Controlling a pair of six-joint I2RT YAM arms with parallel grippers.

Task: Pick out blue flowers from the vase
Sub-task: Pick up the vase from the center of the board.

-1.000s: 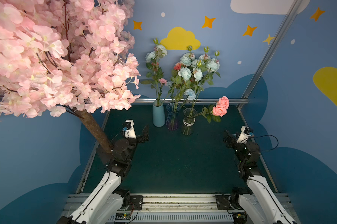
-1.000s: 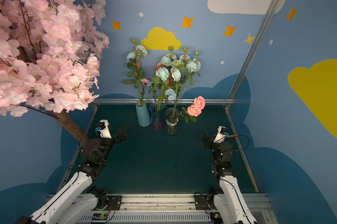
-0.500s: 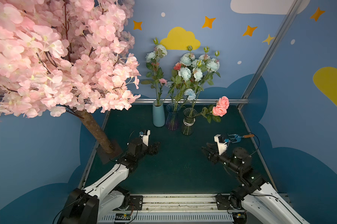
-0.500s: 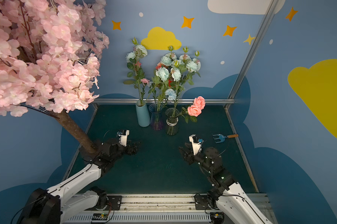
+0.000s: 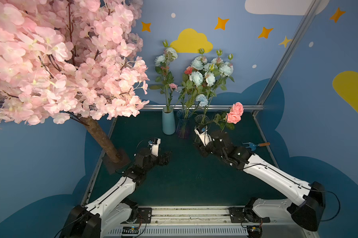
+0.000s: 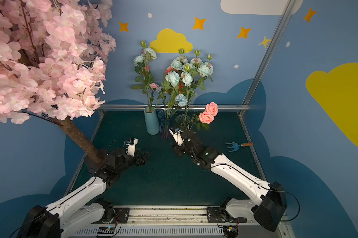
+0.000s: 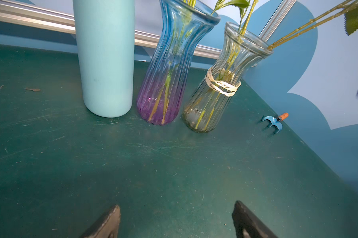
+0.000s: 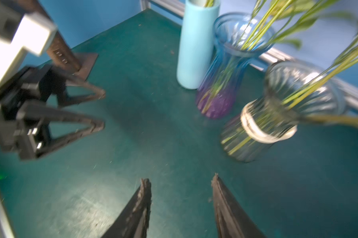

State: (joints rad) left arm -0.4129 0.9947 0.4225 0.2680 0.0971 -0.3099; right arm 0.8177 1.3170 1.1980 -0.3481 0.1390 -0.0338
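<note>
Gaping wide, the fingers of the left gripper [image 7: 177, 206] hold nothing and sit low over the green table [image 7: 50, 164], left of centre and pointing toward the row of vases. The right gripper [image 8: 180, 179] has its fingers apart too, though narrower, with only bare table between them. In both top views it sits just on the near side of the clear glass vase [image 5: 201, 121]; whether it touches the vase I cannot tell. That vase, banded with a cream ribbon, stands rightmost in the row at the far edge, beside a blue-to-purple glass vase [image 7: 169, 72] and a pale blue opaque vase [image 7: 105, 61]. The blue flowers [image 5: 202, 72] stand in these vases, heads high against the back wall. Two pink roses [image 5: 234, 113] lean out to the right of the clear vase. A small blue fork [image 5: 254, 145] lies near the right edge, and a pink blossom tree [image 5: 50, 61] fills the left.
</note>
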